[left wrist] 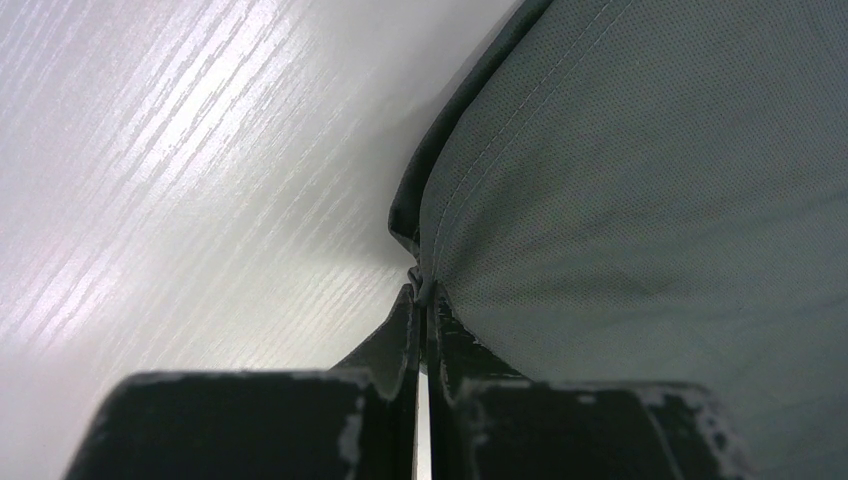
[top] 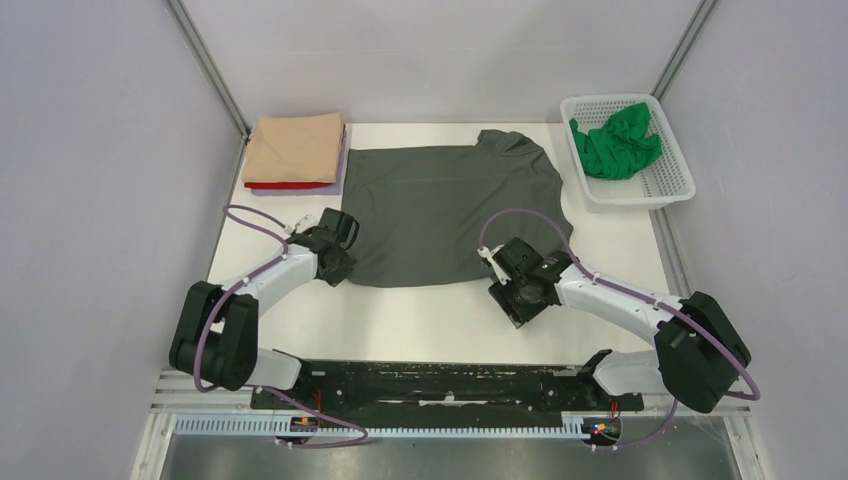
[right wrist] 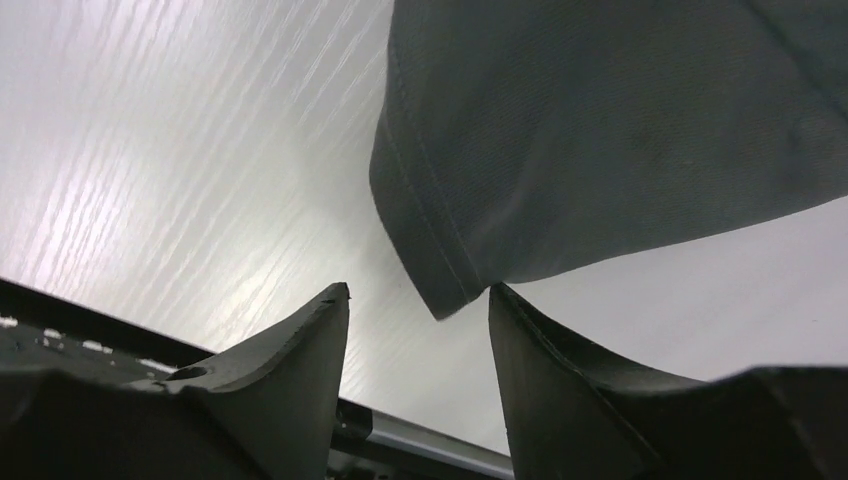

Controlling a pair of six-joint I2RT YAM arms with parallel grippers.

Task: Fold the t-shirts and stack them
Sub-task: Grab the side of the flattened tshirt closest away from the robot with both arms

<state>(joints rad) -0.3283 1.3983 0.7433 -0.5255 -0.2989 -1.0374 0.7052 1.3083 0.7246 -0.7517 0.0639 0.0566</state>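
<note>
Left end effector (left wrist: 421,292) pinches dark grey tee (top: 450,210); right end effector (right wrist: 418,300) spread at its corner; basket (top: 640,197) beyond.

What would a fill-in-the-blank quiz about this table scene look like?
The white mesh basket holds a crumpled t-shirt coloured ___.
The top folded t-shirt, far left, is ___.
The left pincer is ___ on a corner of the dark grey t-shirt.
The right pincer stands ___ around another corner.
Missing words: green; tan; shut; open.
</note>
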